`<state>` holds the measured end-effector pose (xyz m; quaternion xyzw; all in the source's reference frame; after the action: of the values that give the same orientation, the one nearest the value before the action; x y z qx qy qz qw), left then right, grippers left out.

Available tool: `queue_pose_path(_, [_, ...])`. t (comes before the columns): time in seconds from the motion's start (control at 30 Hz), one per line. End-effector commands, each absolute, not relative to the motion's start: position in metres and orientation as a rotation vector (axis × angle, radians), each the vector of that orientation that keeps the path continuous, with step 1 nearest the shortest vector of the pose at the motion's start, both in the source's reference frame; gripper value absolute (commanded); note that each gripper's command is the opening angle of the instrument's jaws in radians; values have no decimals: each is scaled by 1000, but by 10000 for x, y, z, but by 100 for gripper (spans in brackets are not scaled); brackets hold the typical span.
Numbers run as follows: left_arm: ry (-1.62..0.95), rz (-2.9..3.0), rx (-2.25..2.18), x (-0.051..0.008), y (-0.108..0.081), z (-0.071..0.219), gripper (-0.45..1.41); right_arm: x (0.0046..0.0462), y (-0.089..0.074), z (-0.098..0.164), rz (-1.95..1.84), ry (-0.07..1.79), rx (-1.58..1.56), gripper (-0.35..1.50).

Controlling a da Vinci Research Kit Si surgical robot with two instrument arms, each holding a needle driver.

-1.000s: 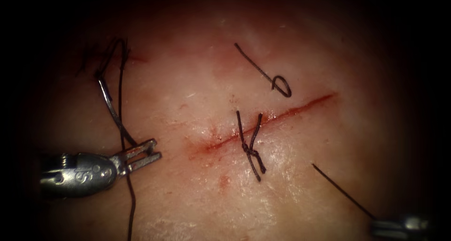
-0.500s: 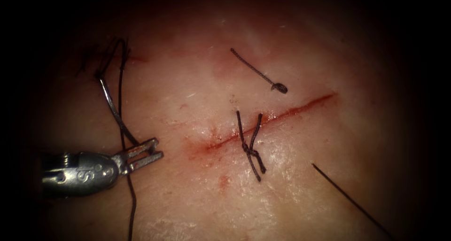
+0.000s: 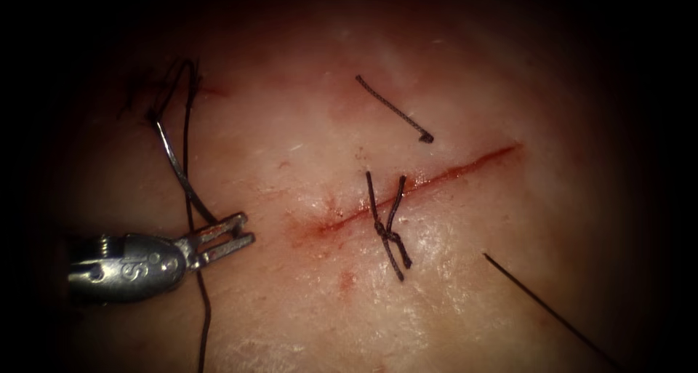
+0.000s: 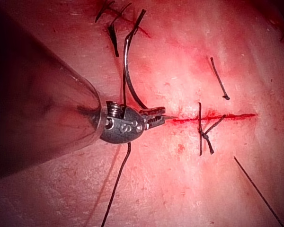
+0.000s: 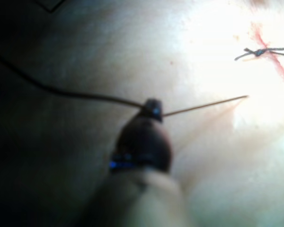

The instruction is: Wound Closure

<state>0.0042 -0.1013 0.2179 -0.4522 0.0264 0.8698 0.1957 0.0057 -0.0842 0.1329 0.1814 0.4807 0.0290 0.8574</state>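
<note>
Steel glints where we see the left tool (image 3: 236, 236) at the tissue's (image 3: 465, 286) left edge, its jaws clenched on the curved needle (image 3: 174, 166) close to its pointed end. The needle arcs away from the jaws toward the tissue's upper left corner, lying above the surface and not in the tissue, with dark thread (image 3: 190, 198) trailing from its far end back past the tool. The cut (image 3: 407, 187) runs just to the right of the jaws, crossed by a tied knot (image 3: 389, 235). A loose cut end of thread (image 3: 392, 109) lies above the cut. The right tool (image 5: 153, 109) grips a thread strand (image 3: 545, 309) stretching from the tissue's lower right edge.
</note>
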Motion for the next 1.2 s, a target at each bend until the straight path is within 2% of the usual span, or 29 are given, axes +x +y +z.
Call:
queue_pose_path(0.03, [68,2435,-1268,35,-1023,2183,-45,65,-854,1329,60,1007,389,-35])
queue_pose_path(0.6, [68,2435,-1267,35,-1024,2183,-45,52,-871,1300,14,989,462,-35])
queue_pose_path(0.63, [68,2435,-1267,35,-1024,2183,-45,55,-871,1301,21,988,464,-23])
queue_pose_path(0.67, [68,2435,-1267,35,-1024,2183,-45,57,-870,1301,22,987,463,44])
queue_pose_path(0.7, [68,2435,-1267,35,-1024,2182,-45,60,-867,1303,39,994,442,96])
queue_pose_path(0.77, [68,2434,-1267,34,-1024,2182,-45,64,-851,1308,139,1005,312,145])
queue_pose_path(0.97, [68,2434,-1267,34,-1024,2181,-45,58,-825,1318,128,994,260,145])
queue_pose_path(1.2, [68,2434,-1267,34,-1024,2181,-45,37,-791,1338,128,837,271,148])
